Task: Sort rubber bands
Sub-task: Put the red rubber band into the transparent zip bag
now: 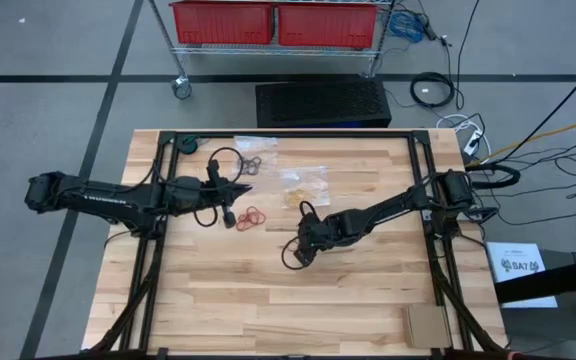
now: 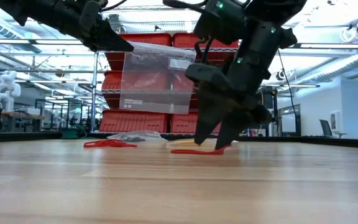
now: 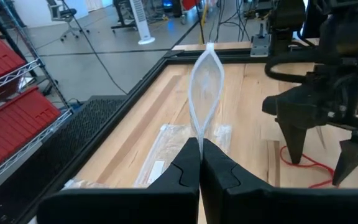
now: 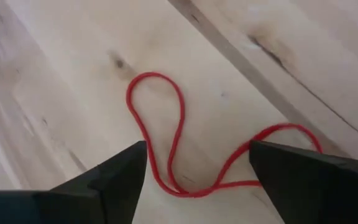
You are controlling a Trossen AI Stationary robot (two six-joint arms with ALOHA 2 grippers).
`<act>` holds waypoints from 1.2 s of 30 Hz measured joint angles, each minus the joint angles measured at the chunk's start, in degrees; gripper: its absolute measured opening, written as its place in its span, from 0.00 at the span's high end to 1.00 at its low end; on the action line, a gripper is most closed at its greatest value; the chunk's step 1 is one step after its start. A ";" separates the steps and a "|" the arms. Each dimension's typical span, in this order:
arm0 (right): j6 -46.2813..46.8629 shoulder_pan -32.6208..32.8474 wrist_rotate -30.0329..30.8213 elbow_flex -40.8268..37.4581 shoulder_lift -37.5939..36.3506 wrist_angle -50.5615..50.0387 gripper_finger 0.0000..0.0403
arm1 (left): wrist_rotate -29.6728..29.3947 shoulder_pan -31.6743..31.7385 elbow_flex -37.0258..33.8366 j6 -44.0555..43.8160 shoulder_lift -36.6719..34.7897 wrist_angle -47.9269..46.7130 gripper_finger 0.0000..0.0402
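My left gripper (image 1: 240, 188) is shut on a clear plastic bag (image 2: 157, 74) that hangs above the table, left of centre. My right gripper (image 1: 306, 228) stands open near the table's middle, slanting down. Its fingers straddle a single red rubber band (image 4: 153, 74) lying flat on the wood, seen under the fingertips in the low view (image 2: 197, 151); I see no contact. A small heap of red rubber bands (image 1: 253, 216) lies between the two grippers. My left gripper pinches the clear bag between its two fingers at one upper corner (image 2: 128, 52), coming nearly level from the table's left. In the left wrist view the bag's two layers (image 3: 205, 93) bulge apart beyond the fingers. The bag hangs upright below the grip, clear of the table.
Two more clear bags lie flat toward the far edge: one with dark bands (image 1: 256, 148), one with tan bands (image 1: 304, 181). A black frame (image 1: 298, 134) borders the work area. Red bins (image 1: 273, 22) stand on a cart beyond the table. A cardboard piece (image 1: 428, 322) lies near right.
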 joint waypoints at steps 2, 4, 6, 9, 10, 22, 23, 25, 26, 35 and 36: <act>0.93 0.00 0.40 0.11 1.40 0.11 0.31 | 0.00 0.00 0.00 0.00 0.00 -0.01 1.00; 1.52 0.02 1.10 0.11 2.33 0.60 0.31 | 0.00 0.00 0.00 0.00 0.00 0.12 1.00; 1.34 0.24 2.64 0.06 3.00 2.22 0.31 | 0.00 0.00 0.00 0.02 0.00 0.12 1.00; 0.55 0.71 4.56 0.15 3.31 3.94 0.31 | 0.00 0.00 0.00 0.02 0.00 0.12 1.00; 0.03 0.72 4.94 0.42 3.40 3.90 0.32 | 0.00 0.00 0.00 0.02 0.00 0.09 1.00; -7.70 0.47 7.36 1.26 3.70 3.61 0.73 | 0.00 0.00 0.00 -0.04 0.00 0.10 1.00; -8.33 0.44 7.57 1.26 3.70 3.63 0.78 | 0.00 0.00 0.00 -0.04 0.00 0.12 1.00; -10.29 0.44 8.31 1.26 3.75 3.70 0.88 | 0.00 0.00 0.00 -0.07 0.00 0.08 1.00; -11.71 0.44 8.35 1.26 3.64 3.76 0.93 | 0.00 0.00 0.00 -0.07 0.00 0.10 1.00; -24.07 0.15 8.36 4.57 -1.22 -1.10 0.99 | -0.02 0.00 0.00 -0.11 0.00 -0.03 1.00; -25.79 0.17 9.32 5.44 -1.84 -2.44 0.99 | -0.02 0.00 0.00 -0.11 0.00 0.00 1.00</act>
